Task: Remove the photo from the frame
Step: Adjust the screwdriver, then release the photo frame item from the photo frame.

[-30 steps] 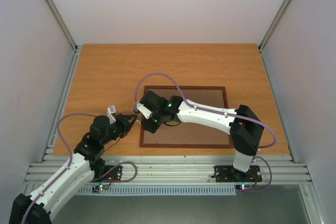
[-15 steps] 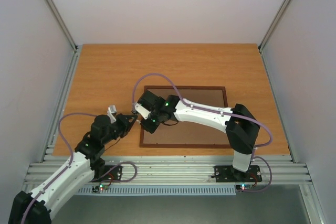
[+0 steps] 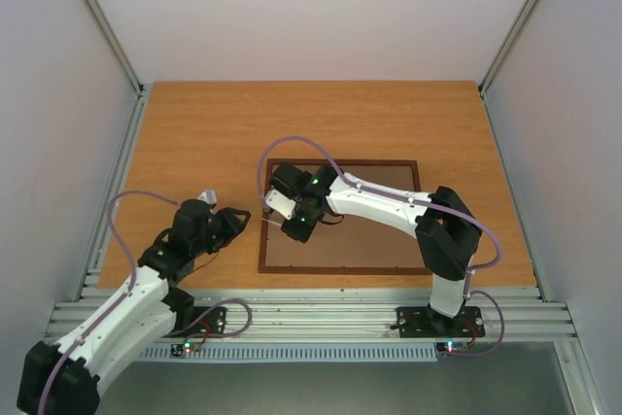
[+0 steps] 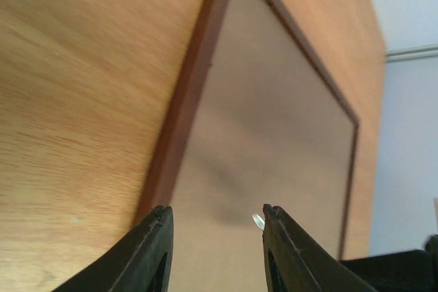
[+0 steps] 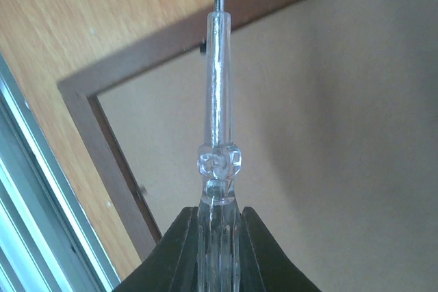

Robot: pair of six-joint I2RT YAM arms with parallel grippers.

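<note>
The frame [image 3: 384, 240] lies flat on the table [image 3: 194, 133], right of centre and towards the near edge, with its hardboard back [image 4: 274, 141] facing up. The photo cannot be seen in any view. The overhead view shows the right arm reaching across the frame, with the right gripper [image 3: 284, 213] over the frame's left part. The left gripper [image 3: 239, 218] is just beside the frame's left rail, over bare table, and the two grippers are near each other but apart. The overhead view does not show how either claw is set. The left wrist view shows the left gripper [image 4: 216, 210] with its fingers spread and nothing between them; they frame the wooden left rail and the brown back. A small pale bit of the right gripper's tool shows near the right-hand finger. The right wrist view shows the right gripper [image 5: 217, 210] clamped narrowly on a clear-handled tool [image 5: 217, 100], which the overhead view shows as a thin pale stick. The tool's thin metal shaft runs up to the frame's left rail, not far from the near-left corner. Whether the tip touches the wood cannot be told, as it is cut off at the picture's edge. The aluminium rail [image 5: 27, 189] at the table's near edge appears only at the left of this view.
</note>
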